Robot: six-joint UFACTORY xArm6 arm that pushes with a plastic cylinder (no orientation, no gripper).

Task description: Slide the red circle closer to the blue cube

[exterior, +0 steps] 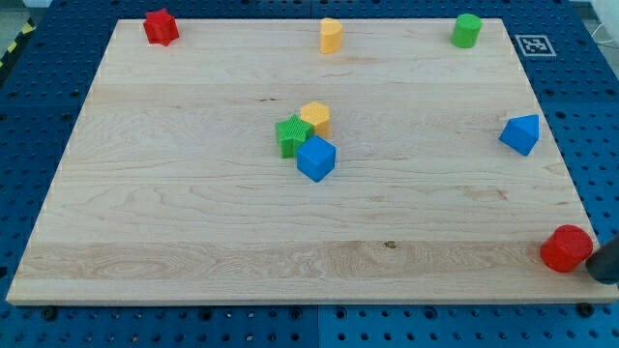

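Note:
The red circle [566, 248] sits at the board's bottom right corner, near the right edge. The blue cube [316, 158] lies near the middle of the board, touching a green star block [292, 135] and close to a yellow hexagon block [315, 118]. A dark round shape [605, 259] shows at the view's right edge, right beside the red circle on its right; it looks like my rod, and its tip end cannot be made out.
A red star block [160, 26] is at the top left corner. A yellow block [331, 35] stands at the top middle. A green cylinder [466, 30] is at the top right. A blue block [521, 133] lies near the right edge.

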